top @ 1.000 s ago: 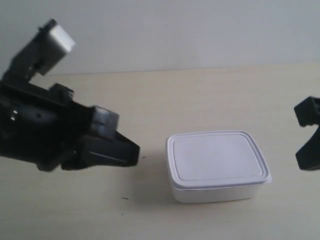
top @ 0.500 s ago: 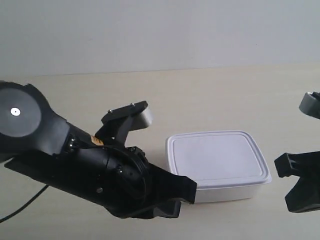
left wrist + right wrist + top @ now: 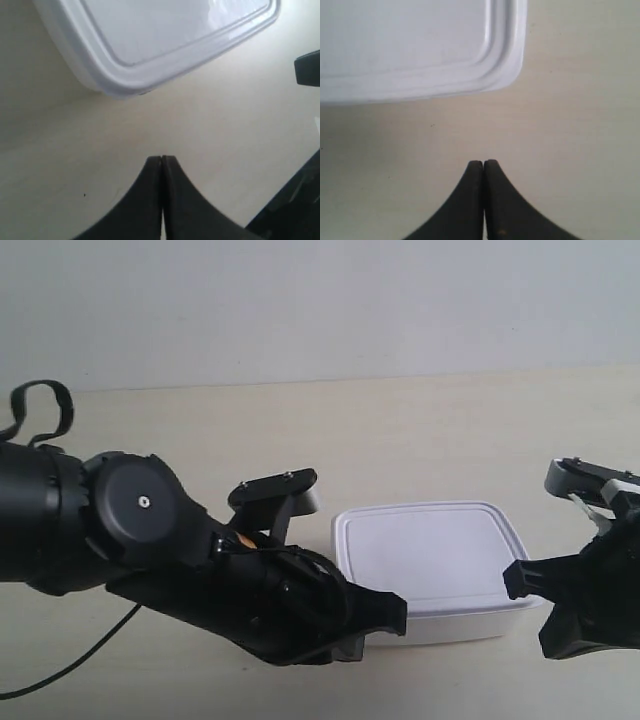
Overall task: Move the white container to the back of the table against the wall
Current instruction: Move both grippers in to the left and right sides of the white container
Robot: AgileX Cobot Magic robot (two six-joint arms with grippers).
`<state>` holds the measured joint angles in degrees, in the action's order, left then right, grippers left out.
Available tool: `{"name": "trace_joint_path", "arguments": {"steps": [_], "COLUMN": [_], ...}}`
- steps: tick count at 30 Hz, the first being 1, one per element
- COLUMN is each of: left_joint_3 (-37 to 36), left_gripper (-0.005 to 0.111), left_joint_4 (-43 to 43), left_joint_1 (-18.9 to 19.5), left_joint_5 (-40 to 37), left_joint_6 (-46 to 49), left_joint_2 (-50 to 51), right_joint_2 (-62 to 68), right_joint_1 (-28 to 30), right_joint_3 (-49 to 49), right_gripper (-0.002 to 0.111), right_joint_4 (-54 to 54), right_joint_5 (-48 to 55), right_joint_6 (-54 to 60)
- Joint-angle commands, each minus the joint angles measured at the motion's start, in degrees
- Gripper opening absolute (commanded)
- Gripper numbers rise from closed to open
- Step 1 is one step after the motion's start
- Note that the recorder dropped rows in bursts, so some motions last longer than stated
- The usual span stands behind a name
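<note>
Left gripper (image 3: 161, 159) and right gripper (image 3: 483, 162), each closed tight, sit near the front corners of the white container (image 3: 432, 565), not touching it. It rests on the table (image 3: 400, 430), well short of the wall (image 3: 320, 300); pushing evenly from both sides should keep it square.

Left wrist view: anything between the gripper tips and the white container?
Nothing. In the left wrist view, only bare table separates the shut left gripper from the white container.
</note>
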<state>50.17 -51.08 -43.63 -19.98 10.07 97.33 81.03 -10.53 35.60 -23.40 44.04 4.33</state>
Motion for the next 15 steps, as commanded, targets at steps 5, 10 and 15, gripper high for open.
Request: {"name": "trace_joint_path", "arguments": {"steps": [5,10,15], "left_joint_3": [3.78,4.66,4.66], "left_gripper": [0.000,0.000,0.000], "left_joint_4": [-0.96,-0.96,-1.25], "left_joint_1": [-0.28,-0.28,-0.28], "left_joint_5": [1.34,1.63,2.20], "left_joint_6": [0.30,0.30,0.30], "left_joint_2": [5.05,7.69,8.69], "right_joint_2": [4.40,5.72,7.33], "right_joint_1": [0.20,0.20,0.20], "right_joint_3": [-0.32,-0.32,-0.08], "right_gripper": [0.000,0.000,0.000], "right_joint_4": [-2.52,-2.62,-2.62], "right_joint_5": [-4.93,-6.38,-8.11], "right_joint_6": [3.38,3.58,3.58]}}
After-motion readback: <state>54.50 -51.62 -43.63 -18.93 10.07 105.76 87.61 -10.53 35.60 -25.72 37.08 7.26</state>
